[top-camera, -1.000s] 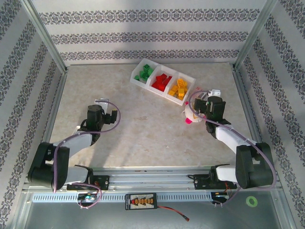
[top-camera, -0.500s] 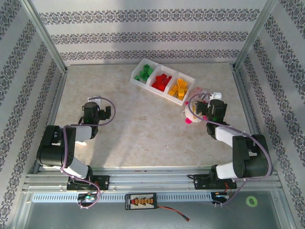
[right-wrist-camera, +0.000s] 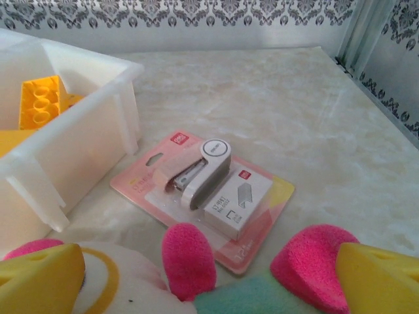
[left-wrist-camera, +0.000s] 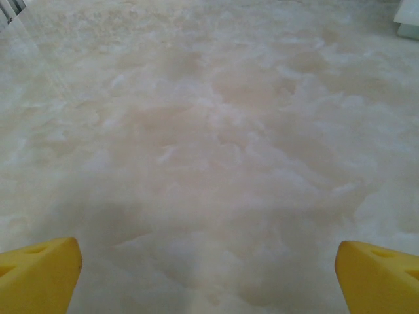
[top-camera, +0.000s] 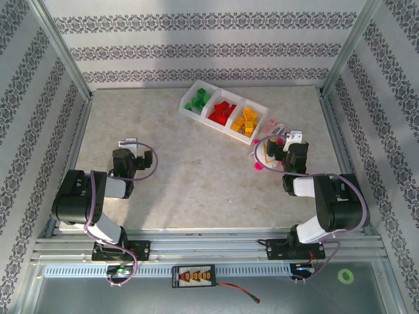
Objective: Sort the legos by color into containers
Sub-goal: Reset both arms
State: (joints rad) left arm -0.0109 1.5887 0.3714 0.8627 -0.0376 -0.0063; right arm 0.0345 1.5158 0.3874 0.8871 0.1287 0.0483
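Legos: green legos (top-camera: 198,99), red legos (top-camera: 222,112) and orange legos (top-camera: 247,122) each lie in their own compartment of the containers (top-camera: 185,112), at the far centre of the desk (top-camera: 183,183). Every brick I can make out is inside.
Progress: judged sorted, with nothing apparent left to pick.
Left hand (left-wrist-camera: 209,288): fingers spread as wide as they go and holding nothing, low over bare desk, well apart from the containers.
Right hand (right-wrist-camera: 209,288): fingers equally wide and empty, directly over a plush toy (right-wrist-camera: 186,258). Cannot tell whether they touch it. Near the orange end of the containers.
Neighbours: pink stapler pack (right-wrist-camera: 203,186) lies flat just beside the containers' end wall, beyond the toy.
Risk 1: a wide fingertip could catch the toy's soft ears on any sideways move and drag it into the stapler pack or the containers.
Risk 2: a nudge to the light end wall could tip orange legos out or over into the red ones, undoing the sort.
Risk 3: the left hand sits low, so a downward drift would scrape its fingertips on the desk.
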